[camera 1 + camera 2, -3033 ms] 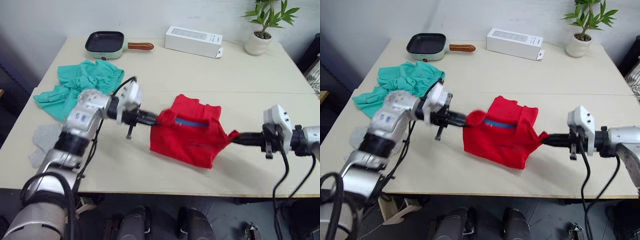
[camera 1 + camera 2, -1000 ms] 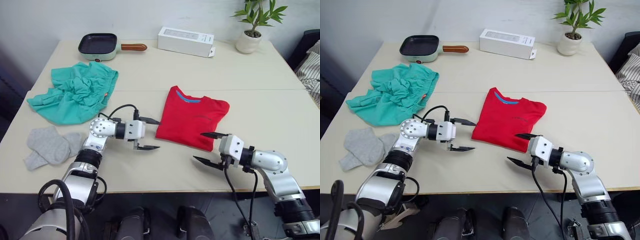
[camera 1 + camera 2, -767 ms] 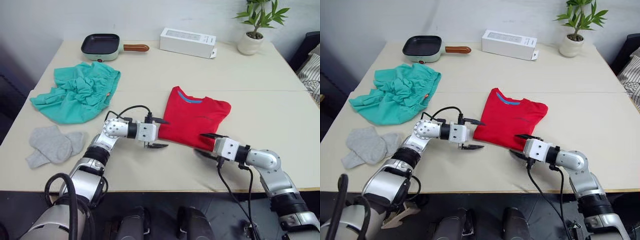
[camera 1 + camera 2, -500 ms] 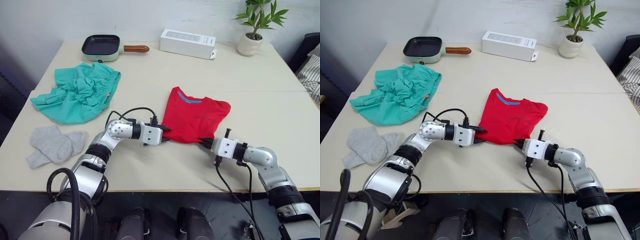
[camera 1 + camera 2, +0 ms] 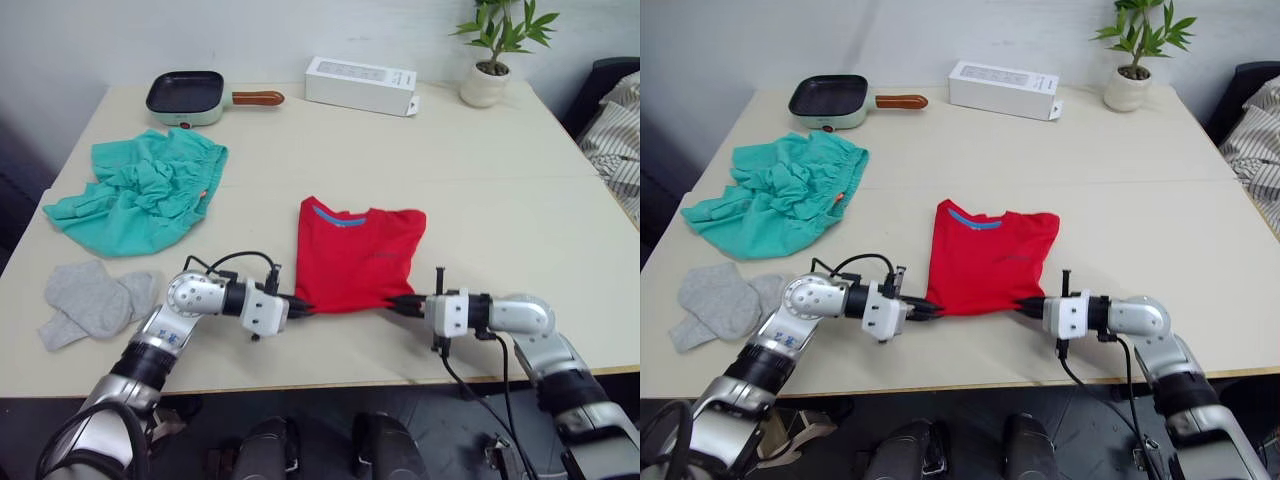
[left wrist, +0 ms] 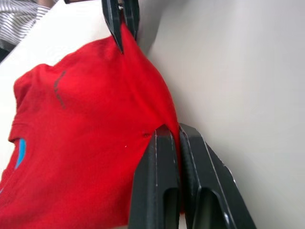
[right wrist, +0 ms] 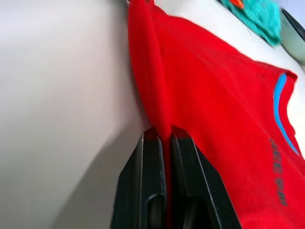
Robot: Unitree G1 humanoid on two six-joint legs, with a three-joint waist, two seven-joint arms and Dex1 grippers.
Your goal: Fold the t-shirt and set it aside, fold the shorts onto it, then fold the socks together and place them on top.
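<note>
The red t-shirt lies flat in the middle of the table, neck toward the far side. My left gripper is shut on its near left corner, and in the left wrist view the fingers pinch red cloth. At the near right corner my right gripper is likewise shut on the hem. The teal shorts lie crumpled at the far left. The grey socks sit side by side at the near left edge.
A mint pan with a wooden handle, a white box and a potted plant stand along the far edge. Striped cloth shows beyond the right side of the table.
The t-shirt, held up between both grippers three seconds ago, was laid flat and let go. Both open grippers then moved in and shut on its near corners.
</note>
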